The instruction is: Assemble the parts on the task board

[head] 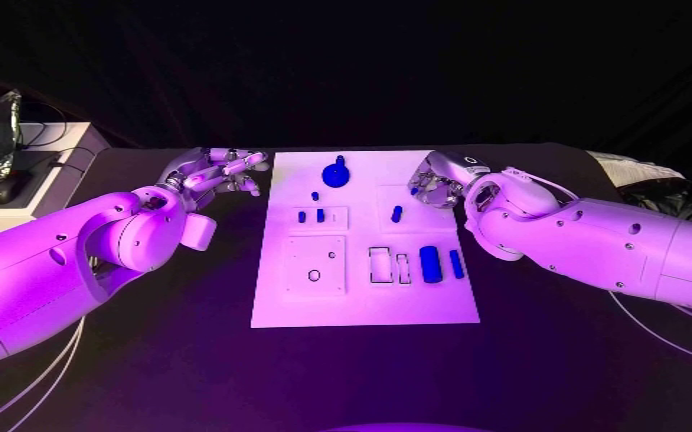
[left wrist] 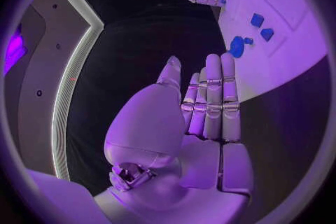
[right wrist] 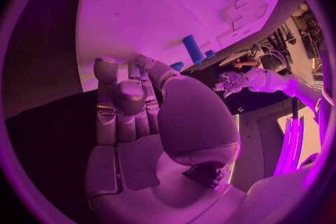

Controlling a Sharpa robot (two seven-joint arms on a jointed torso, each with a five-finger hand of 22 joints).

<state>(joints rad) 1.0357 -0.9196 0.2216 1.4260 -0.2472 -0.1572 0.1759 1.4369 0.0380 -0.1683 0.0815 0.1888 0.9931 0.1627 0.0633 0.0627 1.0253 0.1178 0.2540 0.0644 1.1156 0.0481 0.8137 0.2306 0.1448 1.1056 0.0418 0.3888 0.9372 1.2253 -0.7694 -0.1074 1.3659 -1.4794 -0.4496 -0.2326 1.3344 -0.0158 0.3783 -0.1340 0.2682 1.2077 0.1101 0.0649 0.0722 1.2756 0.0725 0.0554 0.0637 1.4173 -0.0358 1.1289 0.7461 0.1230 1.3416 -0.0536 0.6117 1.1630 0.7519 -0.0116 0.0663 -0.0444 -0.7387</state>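
Both hands flank the task board (head: 433, 307) on the tabletop (head: 577, 352), probably poised to start. The left hand (head: 216, 174) is empty, fingers (left wrist: 213, 95) straight and apart; the right hand (head: 437, 184) holds a small blue part, fingers loosely bent. Blue parts (head: 430, 264) lie on the board, unassembled.

The white board (head: 366, 297) lies flat between the left hand (head: 216, 174) and right hand (head: 437, 180); small blue parts (head: 430, 264) rest on it, nearest the right hand.
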